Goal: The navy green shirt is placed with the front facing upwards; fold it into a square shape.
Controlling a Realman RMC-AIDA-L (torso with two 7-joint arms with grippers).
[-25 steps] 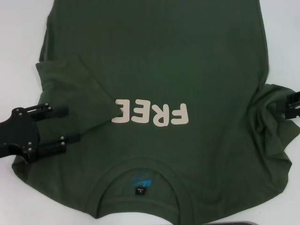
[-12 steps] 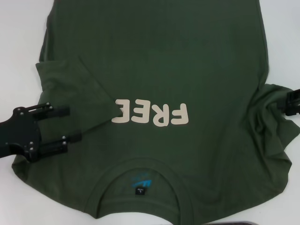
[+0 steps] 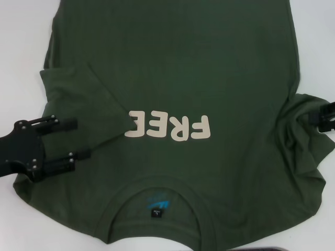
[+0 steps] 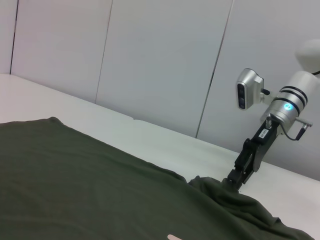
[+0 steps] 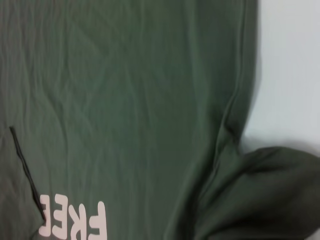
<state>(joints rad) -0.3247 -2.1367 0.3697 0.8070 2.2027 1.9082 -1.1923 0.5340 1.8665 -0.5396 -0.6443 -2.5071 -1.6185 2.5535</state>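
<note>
Cream block letters reading "FREE" stand across the chest of the navy green shirt (image 3: 172, 68), upside down in the lower middle of the head view; the right wrist view shows them at its lower left. The black tag (image 3: 155, 214) inside the collar carries a mark too small to read

I see the navy green shirt (image 3: 172, 68) in dark olive, cream "FREE" lettering (image 3: 168, 126) across it, blue print (image 3: 157, 203) inside its collar, on a white table (image 3: 23, 42).
</note>
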